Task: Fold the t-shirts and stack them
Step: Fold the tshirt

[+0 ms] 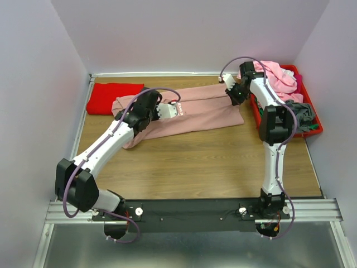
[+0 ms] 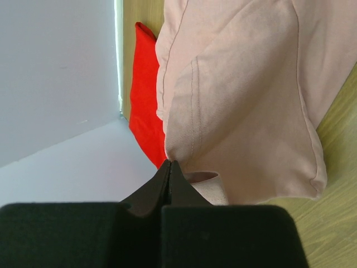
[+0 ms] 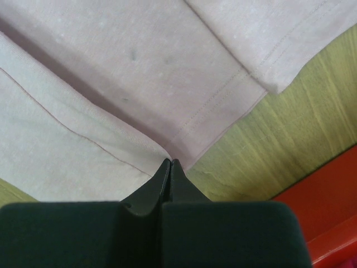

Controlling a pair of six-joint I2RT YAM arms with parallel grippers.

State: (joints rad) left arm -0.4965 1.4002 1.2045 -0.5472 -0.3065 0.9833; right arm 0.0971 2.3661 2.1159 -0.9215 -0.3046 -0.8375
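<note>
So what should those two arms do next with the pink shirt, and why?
Probably lay both pinched spots down and let go, the right gripper first. The left gripper and the right gripper are each shut on the pink shirt, which lies in a long band on the table. Laying it down should let the cloth rest flat for the next fold.

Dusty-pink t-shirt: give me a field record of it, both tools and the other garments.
shirt: dusty-pink t-shirt, lying across the table, partly folded over itself
left tool: left tool shut, pinching the shirt's edge beside the red t-shirt
right tool: right tool shut, pinching the shirt's edge at the end nearer the red bin
done: red t-shirt folded, at the far left corner
waiting: light pink garment and grey garment heaped in the bin
</note>
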